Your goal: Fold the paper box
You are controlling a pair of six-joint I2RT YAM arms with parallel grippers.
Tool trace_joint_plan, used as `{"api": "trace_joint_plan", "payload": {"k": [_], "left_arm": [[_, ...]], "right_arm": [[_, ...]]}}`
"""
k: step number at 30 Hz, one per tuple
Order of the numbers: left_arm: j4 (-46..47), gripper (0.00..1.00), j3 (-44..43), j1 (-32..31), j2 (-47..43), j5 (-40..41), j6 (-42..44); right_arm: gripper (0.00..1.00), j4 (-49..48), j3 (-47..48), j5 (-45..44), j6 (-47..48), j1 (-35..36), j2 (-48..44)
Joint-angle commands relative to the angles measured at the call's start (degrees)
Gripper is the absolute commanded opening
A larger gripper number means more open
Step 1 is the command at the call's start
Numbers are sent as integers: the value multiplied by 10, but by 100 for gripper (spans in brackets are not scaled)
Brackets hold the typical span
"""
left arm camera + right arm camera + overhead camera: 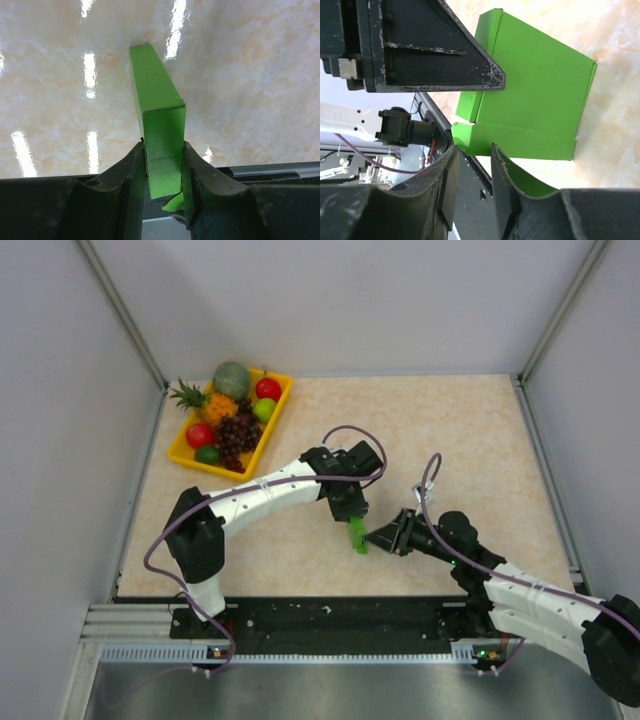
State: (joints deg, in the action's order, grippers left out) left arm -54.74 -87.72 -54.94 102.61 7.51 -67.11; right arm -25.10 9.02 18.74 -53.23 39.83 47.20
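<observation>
Dark fingers of the left pincer (164, 155) fill the bottom of the left wrist view, clamped on both broad sides of the paper box (159, 100), which rises from between them toward the upper middle of the frame. In the overhead view the box sits at centre, between the two arms and just off the worktop (250, 75).

At the bottom of the right wrist view, the right pincer (472, 150) stands narrow, with the box's lower left corner at its mouth. A green flap (535, 185) curls behind one finger. Whether this pincer has hold of anything I cannot tell.

The folding looks well along. The card already forms a slim rectangular sleeve with crisp creases and a flat broad face. The ends appear to be what is left: the flap by the right pincer hangs loose, and one end edge looks open, so tucking and closing likely remain.

The card is thin, matte and bright green, with sharp edges. Beneath it, the worktop is glossy beige with marble-like veining and streaks of reflected light. A yellow fruit tray (178, 451) sits well apart at upper left.
</observation>
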Motion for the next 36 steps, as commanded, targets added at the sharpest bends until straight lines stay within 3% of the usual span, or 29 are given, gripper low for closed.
{"api": "trace_joint_plan", "payload": {"k": [1, 15, 27, 31, 36], "left_arm": [[1, 0, 32, -3, 23, 28, -22], [-12, 0, 24, -9, 23, 37, -32], [-10, 0, 27, -14, 18, 39, -50], [-7, 0, 33, -14, 17, 35, -55], [-15, 0, 31, -14, 14, 46, -50]], "right_arm": [[31, -23, 33, -8, -5, -5, 3], [25, 23, 45, -54, -1, 9, -2], [25, -36, -4, -139, -78, 33, -29], [25, -30, 5, -137, -57, 41, -22], [35, -13, -7, -117, -35, 42, -51]]}}
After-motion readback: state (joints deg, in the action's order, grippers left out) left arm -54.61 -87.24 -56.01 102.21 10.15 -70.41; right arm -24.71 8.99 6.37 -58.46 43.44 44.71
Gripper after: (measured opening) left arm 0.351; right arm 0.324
